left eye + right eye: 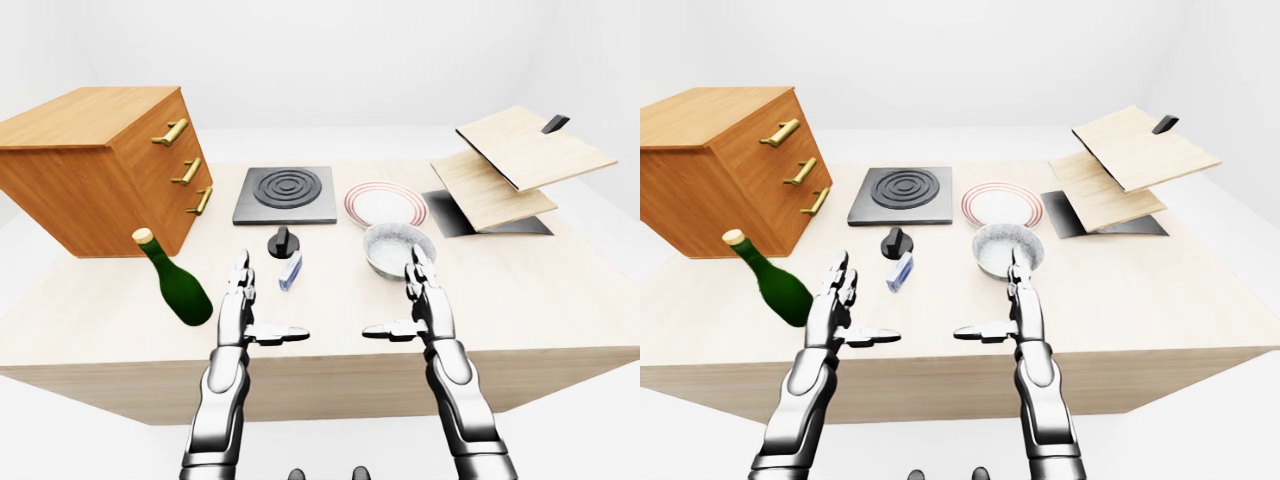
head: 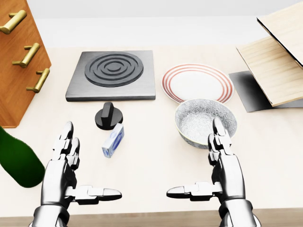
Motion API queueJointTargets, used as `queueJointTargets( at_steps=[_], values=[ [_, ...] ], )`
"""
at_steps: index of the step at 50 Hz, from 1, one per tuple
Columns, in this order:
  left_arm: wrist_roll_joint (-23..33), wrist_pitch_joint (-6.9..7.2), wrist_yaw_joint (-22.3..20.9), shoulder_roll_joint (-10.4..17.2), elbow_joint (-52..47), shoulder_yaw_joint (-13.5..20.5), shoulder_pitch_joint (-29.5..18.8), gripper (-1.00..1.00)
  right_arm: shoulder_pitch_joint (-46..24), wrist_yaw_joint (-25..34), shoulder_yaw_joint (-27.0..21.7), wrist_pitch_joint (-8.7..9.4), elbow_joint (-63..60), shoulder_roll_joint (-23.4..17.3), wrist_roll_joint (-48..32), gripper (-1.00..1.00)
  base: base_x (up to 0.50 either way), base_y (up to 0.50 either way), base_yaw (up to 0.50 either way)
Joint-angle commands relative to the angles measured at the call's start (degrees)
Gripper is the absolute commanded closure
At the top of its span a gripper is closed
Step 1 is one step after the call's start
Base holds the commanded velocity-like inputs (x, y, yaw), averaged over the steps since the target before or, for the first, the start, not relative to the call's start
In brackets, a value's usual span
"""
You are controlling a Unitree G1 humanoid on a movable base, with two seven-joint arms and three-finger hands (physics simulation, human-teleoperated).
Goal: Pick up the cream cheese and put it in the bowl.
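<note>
The cream cheese (image 2: 113, 140) is a small blue and white box lying on the table just below a black knob (image 2: 108, 116). A grey patterned bowl (image 2: 205, 121), nothing in it, stands to its right, under the striped plate (image 2: 198, 82). My left hand (image 2: 78, 177) hovers open at the lower left of the head view, below and left of the box and apart from it. At the lower right my right hand (image 2: 210, 175) is open too, its fingertips (image 2: 218, 128) overlapping the bowl's near rim in the picture. Neither hand holds anything.
A tilted green bottle (image 1: 174, 279) stands left of my left hand. A wooden drawer cabinet (image 1: 100, 165) fills the upper left. The black stove plate (image 2: 112, 74) lies above the knob. Wooden boards (image 1: 515, 165) on a dark stand sit at the upper right.
</note>
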Motion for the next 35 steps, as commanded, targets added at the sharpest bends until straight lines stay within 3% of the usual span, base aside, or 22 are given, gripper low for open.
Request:
queueJointTargets(
  at_steps=[1, 8, 10, 18, 27, 29, 35],
  values=[
    [-0.63, -0.45, -1.56, 0.71, 0.96, 1.3, -0.06, -1.0, -0.07, 1.45, -1.45, 0.01, -0.27, -0.73, 0.63, -1.0, 0.0, 0.0, 0.0],
    [0.65, -3.3, -1.95, 0.52, 4.73, 0.75, -0.09, -1.0, 0.26, 2.0, -1.74, 0.41, -1.21, -0.65, 1.28, -1.0, 0.0, 0.0, 0.0],
    [0.7, -2.33, -1.89, 0.54, 3.53, 0.75, 0.04, -1.0, 0.37, 2.21, -1.71, 0.54, -1.45, -0.64, 1.44, -1.0, 0.0, 0.0, 0.0],
    [0.41, -1.58, -1.74, 0.59, 2.6, 1.12, -0.06, -1.0, 0.5, 3.09, -1.82, 1.19, -2.13, -0.5, 3.12, -1.0, 0.0, 0.0, 0.0],
    [0.37, -1.91, -1.42, 0.56, 2.7, 1.28, -0.3, -1.0, 0.37, 3.11, -1.89, 1.42, -2.11, -0.57, 3.31, -1.0, 0.0, -0.5, 0.0],
    [0.33, -1.99, -1.41, 0.59, 2.71, 1.28, -0.3, -1.0, 0.5, 3.68, -1.85, 2.2, -2.65, -0.6, 3.96, -1.0, 0.0, -0.44, 0.0],
    [0.2, -2.02, -1.24, 0.66, 2.81, 1.44, -0.53, -1.0, 0.29, 3.01, -1.71, 1.34, -1.9, -0.56, 2.95, -1.0, 0.0, 0.0, 0.0]
  ],
)
